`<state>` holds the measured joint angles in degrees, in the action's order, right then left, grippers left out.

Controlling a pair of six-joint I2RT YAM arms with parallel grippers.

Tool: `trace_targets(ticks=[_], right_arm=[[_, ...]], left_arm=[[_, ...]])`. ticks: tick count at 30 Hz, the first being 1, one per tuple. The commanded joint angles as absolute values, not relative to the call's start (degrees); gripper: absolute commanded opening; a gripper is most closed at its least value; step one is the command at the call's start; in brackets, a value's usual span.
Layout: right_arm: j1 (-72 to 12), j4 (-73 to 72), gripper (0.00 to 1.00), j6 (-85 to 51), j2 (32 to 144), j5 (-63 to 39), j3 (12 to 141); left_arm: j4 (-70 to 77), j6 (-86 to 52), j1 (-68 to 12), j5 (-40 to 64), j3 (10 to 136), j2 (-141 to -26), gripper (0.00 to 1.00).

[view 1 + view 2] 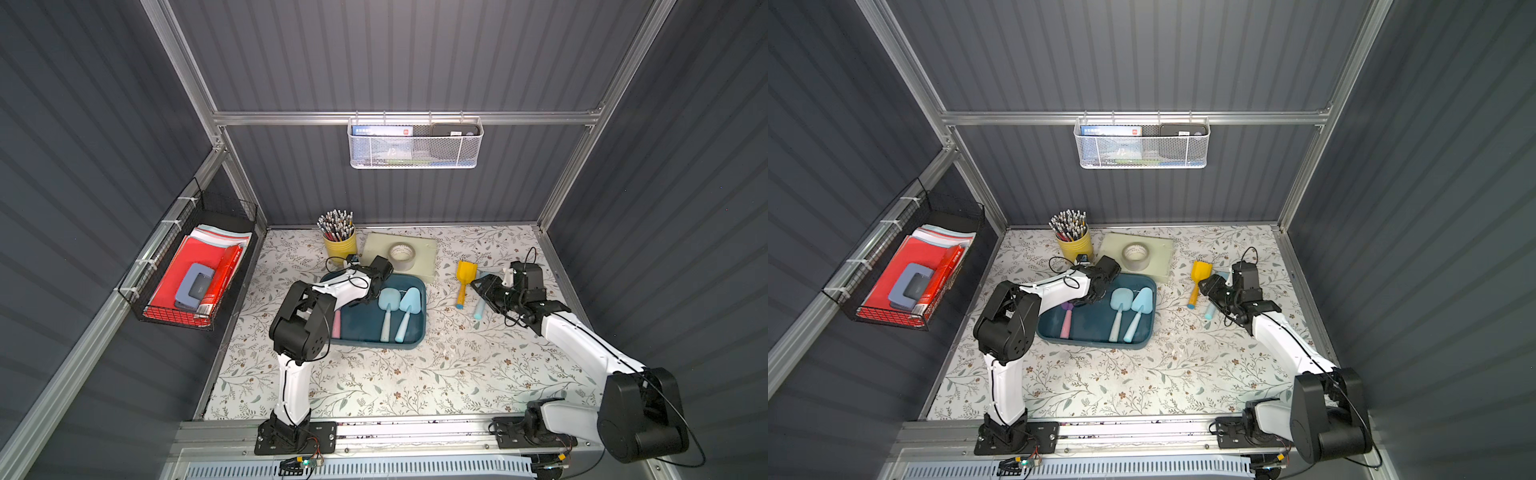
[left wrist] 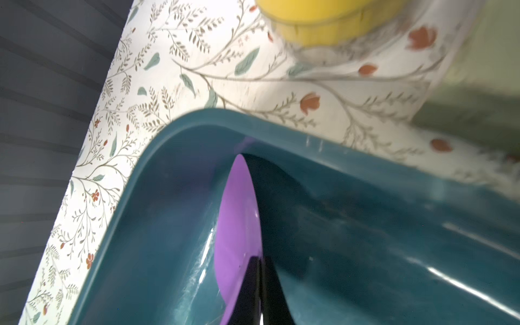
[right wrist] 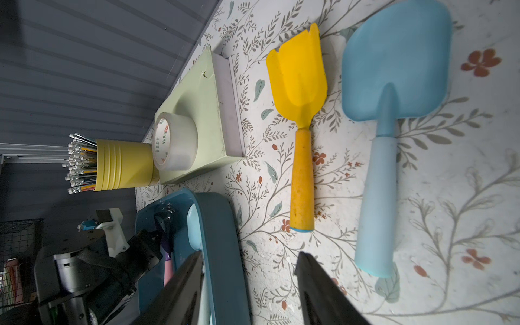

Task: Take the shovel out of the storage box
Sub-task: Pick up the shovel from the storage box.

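The storage box (image 1: 374, 343) (image 1: 1100, 343) is a dark teal tray in the middle of the table. A shovel with a purple blade (image 2: 236, 219) and a pink handle (image 1: 336, 326) lies at its left side. My left gripper (image 2: 260, 270) (image 1: 1096, 297) reaches down into the box and is shut on the blade's edge. Two light blue shovels (image 1: 388, 309) (image 1: 409, 309) lie in the box's right half. My right gripper (image 3: 250, 270) (image 1: 478, 286) hovers open and empty over the table to the right of the box.
A yellow shovel (image 1: 462, 286) (image 3: 301, 126) and a light blue shovel (image 3: 388, 112) lie on the table by my right gripper. Behind the box stand a yellow pencil cup (image 1: 340, 245) and a tape roll (image 1: 401, 255) on a pale green box (image 1: 426, 249). Baskets hang on the left wall (image 1: 187, 274) and the back wall (image 1: 415, 143).
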<state>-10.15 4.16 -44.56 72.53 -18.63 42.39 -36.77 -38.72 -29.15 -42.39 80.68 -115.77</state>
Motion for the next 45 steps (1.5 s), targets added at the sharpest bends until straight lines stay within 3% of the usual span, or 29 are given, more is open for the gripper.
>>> trace_targets(ticks=[1, 12, 22, 29, 45], right_arm=[[-10.84, 2.99, 0.58, -43.93, 72.39, -19.59, 42.25], [-18.49, -1.23, 0.58, -41.10, 73.75, -20.89, 46.52], [-33.51, -5.02, 0.58, -32.94, 82.18, -15.32, 56.46], [-38.05, -10.30, 0.58, -32.86, 87.63, -8.51, 58.46], [-41.57, -9.50, 0.58, -28.19, 95.04, 1.47, 65.44]], left_arm=[[-36.38, -37.56, -29.00, -37.96, 85.99, -110.90, 0.00], [-39.37, -34.67, -31.99, -34.94, 102.85, -109.08, 0.00], [-26.22, -33.34, -32.04, -20.68, 106.14, -108.23, 0.00], [-22.32, -34.10, -32.00, -11.43, 111.03, -108.91, 0.00], [-19.47, -35.31, -32.06, -5.86, 110.62, -109.48, 0.00]])
